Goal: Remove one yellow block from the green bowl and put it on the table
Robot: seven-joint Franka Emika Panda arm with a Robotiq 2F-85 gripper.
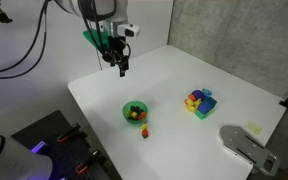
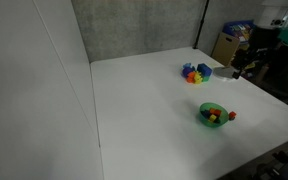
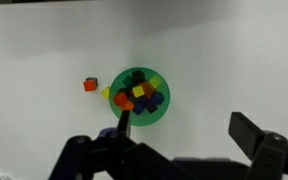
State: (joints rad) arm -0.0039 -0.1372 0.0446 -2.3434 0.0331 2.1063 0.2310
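Inside the green bowl [image 3: 156, 78], yellow block [image 3: 141, 91] among perhaps ten other blocks [image 3: 151, 101]; gripper [image 3: 184, 135] wide open.

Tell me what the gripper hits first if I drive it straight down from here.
Probably bare white table, just beside the green bowl. In the wrist view the open gripper frames bare tabletop, though one finger overlaps the bowl's rim, so it might clip that; depth is unclear.

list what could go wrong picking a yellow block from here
Crowding: the yellow block sits packed against red and dark blocks in the bowl, so the open tool could pinch the wrong one or two.
Rim: a finger coming down off-centre might strike the bowl's low wall and shove it.
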